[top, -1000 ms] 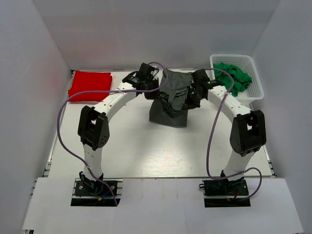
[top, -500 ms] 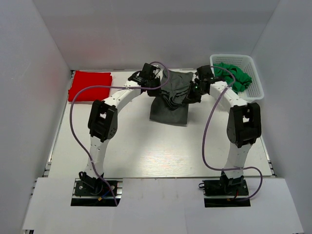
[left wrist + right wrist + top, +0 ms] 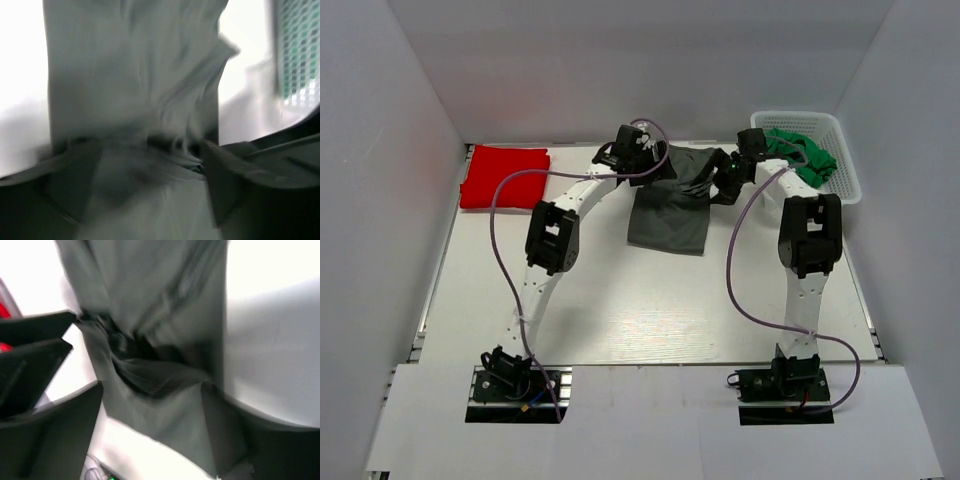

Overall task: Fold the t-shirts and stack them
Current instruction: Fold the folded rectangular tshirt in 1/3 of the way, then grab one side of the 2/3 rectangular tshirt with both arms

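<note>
The dark charcoal grey t-shirt [image 3: 670, 215] lies at the back centre of the table, its middle bunched and its near part flat. My left gripper [image 3: 658, 166] stands over the far left of that shirt, my right gripper [image 3: 722, 184] over its far right. In the left wrist view the gripper [image 3: 150, 185] is open, with grey cloth [image 3: 130, 75] spread between its wide-apart fingers [image 3: 70, 185]. The right gripper [image 3: 150, 425] is open too, over rumpled grey cloth [image 3: 150, 290]. The bright red t-shirt [image 3: 505, 177] lies folded at the back left.
A white basket [image 3: 847, 185] with green cloth [image 3: 800, 155] in it stands at the back right, close to the right arm. White walls close in the table on the left, back and right. Purple cables loop from both arms.
Both grippers have opened and let go of the grey t-shirt. Both arms have reached farther toward the back, and the shirt's lifted middle has dropped onto the table.
</note>
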Tool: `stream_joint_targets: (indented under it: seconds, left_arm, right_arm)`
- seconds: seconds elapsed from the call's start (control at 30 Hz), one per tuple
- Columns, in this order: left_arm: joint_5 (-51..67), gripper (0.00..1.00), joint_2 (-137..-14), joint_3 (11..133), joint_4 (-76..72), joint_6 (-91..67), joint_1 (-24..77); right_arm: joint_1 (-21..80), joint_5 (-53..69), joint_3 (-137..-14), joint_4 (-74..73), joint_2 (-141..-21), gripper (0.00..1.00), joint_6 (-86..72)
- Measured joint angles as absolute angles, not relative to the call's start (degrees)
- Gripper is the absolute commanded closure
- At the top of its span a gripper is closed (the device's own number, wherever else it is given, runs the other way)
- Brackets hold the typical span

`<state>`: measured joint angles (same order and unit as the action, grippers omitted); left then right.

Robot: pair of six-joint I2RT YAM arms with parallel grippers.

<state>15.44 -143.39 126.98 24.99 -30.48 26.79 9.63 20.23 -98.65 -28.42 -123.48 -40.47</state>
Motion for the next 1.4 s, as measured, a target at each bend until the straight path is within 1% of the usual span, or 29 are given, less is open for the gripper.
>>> stream_joint_targets:
  seconds: [0.07, 0.1, 0.17, 0.27, 0.47, 0.6, 0.8, 0.87, 0.93, 0.97, 1.03, 1.07, 1.1, 1.17, 1.2, 1.27, 1.3, 1.33, 1.4]
  left_arm:
    - [16.0, 0.00, -147.7, 134.3, 24.8, -31.2, 26.2]
    - [15.9, 0.00, -147.7, 134.3, 24.3, -31.3, 25.9]
    - [15.9, 0.00, -145.6, 131.2, 22.6, -31.3, 25.4]
    - [15.7, 0.00, -138.7, 121.9, 21.5, -31.2, 24.6]
    - [12.6, 0.00, -127.1, 111.6, 26.2, -28.9, 24.6]
    - [11.4, 0.00, -119.8, 101.0, 27.7, -27.2, 25.3]
    - [12.1, 0.00, -116.8, 86.8, 27.7, -26.9, 25.6]
    - [12.1, 0.07, -116.9, 84.1, 28.0, -26.8, 25.6]
    - [12.7, 0.19, -117.0, 83.7, 27.9, -26.7, 25.6]
    - [13.0, 0.27, -117.1, 84.0, 27.6, -26.7, 25.6]
    - [13.8, 0.34, -117.7, 84.4, 27.0, -26.7, 25.6]
    - [14.2, 0.36, -118.0, 84.4, 26.8, -26.6, 25.6]
    - [14.6, 0.40, -118.4, 84.4, 26.8, -26.6, 25.6]
    - [15.6, 0.45, -118.8, 83.9, 26.0, -26.8, 25.6]
    - [15.9, 0.53, -118.8, 83.7, 25.6, -26.9, 25.7]
    - [16.1, 0.55, -118.9, 83.1, 24.8, -27.3, 25.8]
    - [16.6, 0.57, -118.9, 82.8, 24.6, -27.3, 25.8]
    - [17.0, 0.57, -118.9, 82.5, 24.0, -27.5, 25.8]
    - [17.9, 0.63, -118.9, 81.7, 22.6, -27.8, 25.9]
  right_arm:
    - [8.5, 20.7, -102.0, -27.2, -125.2, 0.10, -40.5]
    - [8.0, 20.8, -103.4, -26.8, -125.5, 0.10, -40.2]
    - [7.3, 21.0, -105.0, -26.3, -125.1, 0.10, -39.3]
    - [7.3, 21.7, -103.3, -24.2, -122.2, 0.10, -37.6]
    - [8.8, 22.9, -88.0, -23.3, -110.3, 0.10, -33.4]
    - [9.8, 22.7, -75.2, -22.4, -103.1, 0.10, -32.1]
    - [11.2, 22.7, -65.6, -22.1, -102.2, 0.10, -31.1]
    - [11.9, 22.6, -64.2, -21.6, -102.6, 0.10, -31.0]
    - [12.6, 22.3, -63.4, -20.9, -102.9, 0.10, -31.1]
    - [13.0, 22.2, -63.2, -20.4, -103.0, 0.10, -31.1]
    - [13.4, 22.0, -63.1, -19.3, -103.6, 0.16, -31.2]
    - [13.5, 22.0, -63.1, -18.8, -104.0, 0.27, -31.3]
    - [13.5, 21.7, -63.0, -18.2, -104.3, 0.35, -31.3]
    - [13.6, 20.9, -62.5, -17.2, -104.7, 0.45, -31.6]
    - [13.6, 20.6, -61.9, -16.5, -104.7, 0.53, -32.1]
    - [13.6, 20.0, -61.0, -15.8, -104.7, 0.60, -32.9]
    - [13.6, 19.9, -60.6, -15.4, -104.7, 0.68, -33.1]
    - [13.6, 19.6, -60.2, -14.8, -104.7, 0.71, -33.3]
    - [13.6, 19.3, -59.7, -14.3, -104.7, 0.79, -34.1]
